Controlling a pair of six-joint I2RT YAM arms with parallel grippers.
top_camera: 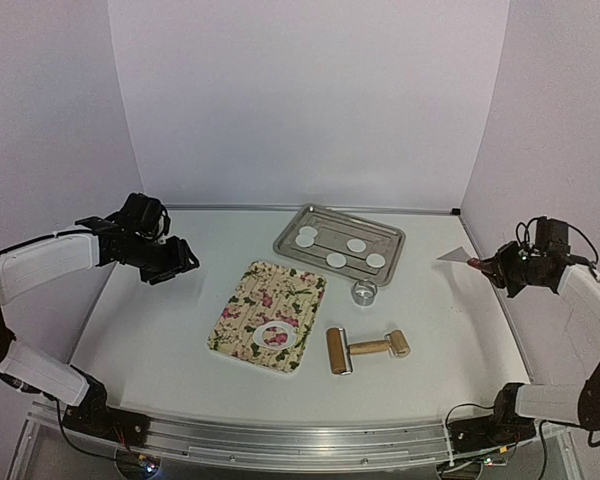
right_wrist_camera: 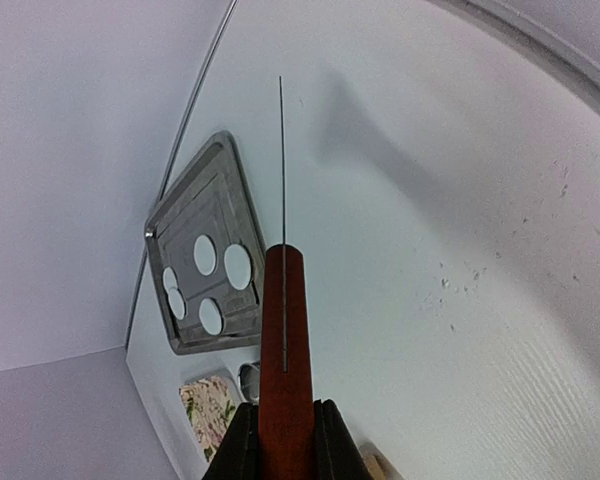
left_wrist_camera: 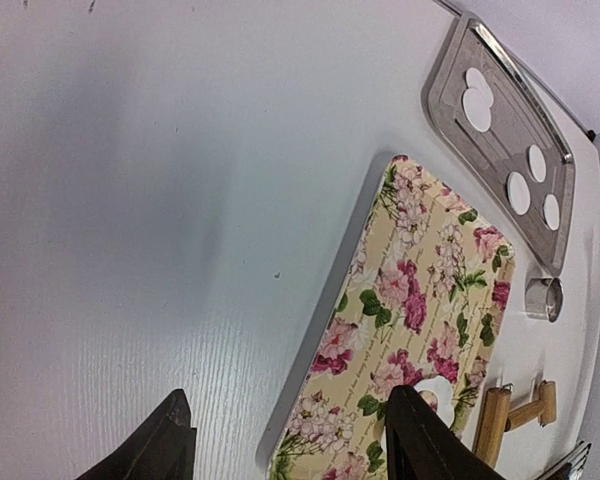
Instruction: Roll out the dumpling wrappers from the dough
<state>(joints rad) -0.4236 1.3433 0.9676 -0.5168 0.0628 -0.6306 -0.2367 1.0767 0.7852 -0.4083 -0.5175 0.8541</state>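
Several dumpling wrappers (top_camera: 336, 259), small white discs, lie in the metal tray (top_camera: 384, 237) at the back; they also show in the left wrist view (left_wrist_camera: 518, 192) and the right wrist view (right_wrist_camera: 237, 266). The leftover dough (top_camera: 256, 336), a thin white piece with a round hole, lies on the floral board (top_camera: 265, 295) and shows beside my left finger (left_wrist_camera: 435, 388). My left gripper (top_camera: 172, 268) hovers open and empty to the left of the board (left_wrist_camera: 290, 450). At the far right, my right gripper (top_camera: 488, 266) is shut on a scraper's red-brown handle (right_wrist_camera: 283, 330), its thin blade (right_wrist_camera: 281, 160) edge-on.
A metal ring cutter (top_camera: 364, 292) stands between tray and board. A wooden rolling pin (top_camera: 365, 349) lies in front of it, right of the board. White walls close in the table on three sides; the arm bases sit on the rail at the near edge.
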